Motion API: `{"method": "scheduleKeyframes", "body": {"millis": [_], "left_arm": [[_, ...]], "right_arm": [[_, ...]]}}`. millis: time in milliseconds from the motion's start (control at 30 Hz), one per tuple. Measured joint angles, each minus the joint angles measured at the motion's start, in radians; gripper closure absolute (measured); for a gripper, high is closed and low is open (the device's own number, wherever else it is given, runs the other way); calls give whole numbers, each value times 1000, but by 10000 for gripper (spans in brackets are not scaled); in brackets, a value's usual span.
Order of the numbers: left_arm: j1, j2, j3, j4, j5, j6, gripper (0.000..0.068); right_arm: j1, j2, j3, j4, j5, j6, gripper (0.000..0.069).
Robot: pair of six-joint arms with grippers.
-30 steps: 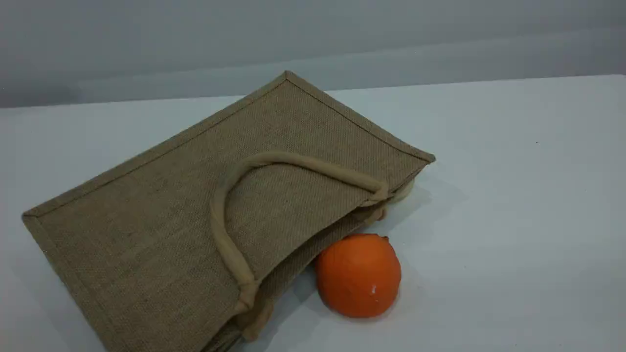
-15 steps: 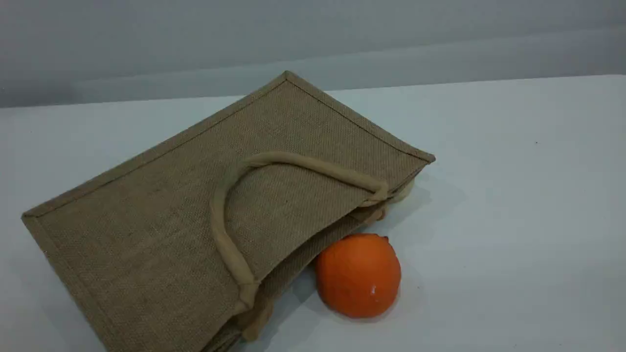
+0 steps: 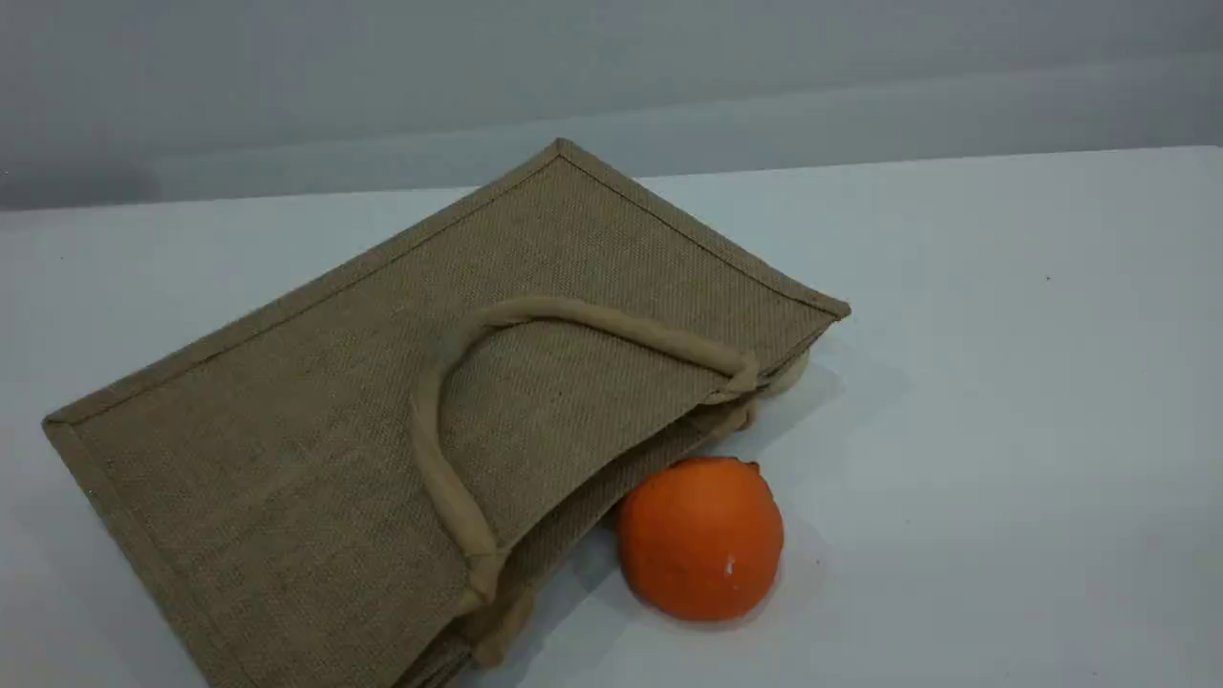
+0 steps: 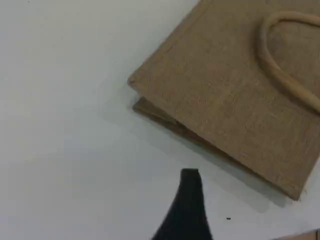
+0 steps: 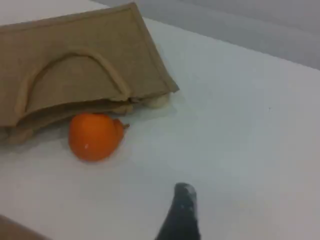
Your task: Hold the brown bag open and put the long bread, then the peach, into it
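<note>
The brown bag [image 3: 315, 459] lies flat on its side on the white table, its mouth toward the front right and nearly closed; the upper beige handle [image 3: 449, 497] rests folded back on its top face. The left wrist view shows the bag [image 4: 235, 95] from its bottom corner, with one dark fingertip [image 4: 190, 176] of my left gripper over bare table, apart from it. In the right wrist view the bag [image 5: 85, 60] lies far left of my right gripper's fingertip [image 5: 184, 192], which has nothing against it. The long bread and the peach are out of view. Neither arm appears in the scene view.
A bright orange fruit [image 3: 699, 537] sits on the table against the bag's mouth edge, also visible as the orange fruit [image 5: 94, 136]. A pale rounded bit [image 3: 789, 375] peeks out at the mouth's far corner. White table [image 3: 1003, 430] spreads to the right.
</note>
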Motion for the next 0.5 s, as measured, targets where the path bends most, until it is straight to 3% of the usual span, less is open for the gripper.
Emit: {"method": "scheduleKeyframes", "body": {"millis": [367, 500], "left_arm": [[0, 0, 0, 0, 0, 2, 97], [31, 0, 0, 0, 0, 2, 97]], "right_arm": [[0, 0, 0, 2, 0, 0, 120], [0, 0, 0, 2, 0, 0, 120]]}}
